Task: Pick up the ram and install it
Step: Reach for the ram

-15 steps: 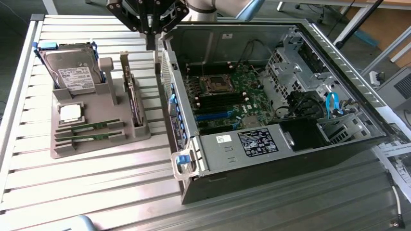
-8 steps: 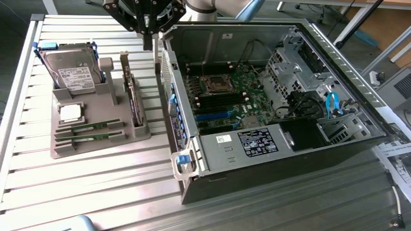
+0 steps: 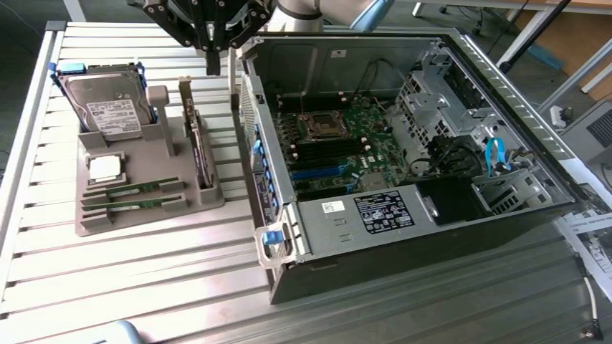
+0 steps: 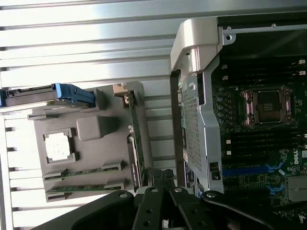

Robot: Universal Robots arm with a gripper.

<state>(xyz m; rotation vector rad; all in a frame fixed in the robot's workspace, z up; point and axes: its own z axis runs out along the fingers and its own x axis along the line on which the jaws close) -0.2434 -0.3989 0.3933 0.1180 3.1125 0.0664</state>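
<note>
Slatted tabletop (image 3: 143, 279): one grey tray (image 3: 143, 222) beside one open computer case (image 3: 306, 61).
Two ram sticks (image 3: 134, 189) in tray; gripper (image 3: 220, 68) clenched, empty, above gap between.

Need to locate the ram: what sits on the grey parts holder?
Two ram sticks in slots, a square processor, a hard drive, an upright card. The sticks' lower edges are hidden in their slots.

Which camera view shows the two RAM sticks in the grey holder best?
The wrist view: it looks almost straight down on both RAM sticks, full length in their slots, nothing covering them. The exterior view shows the same sticks at a slant, in the grey holder.
</note>
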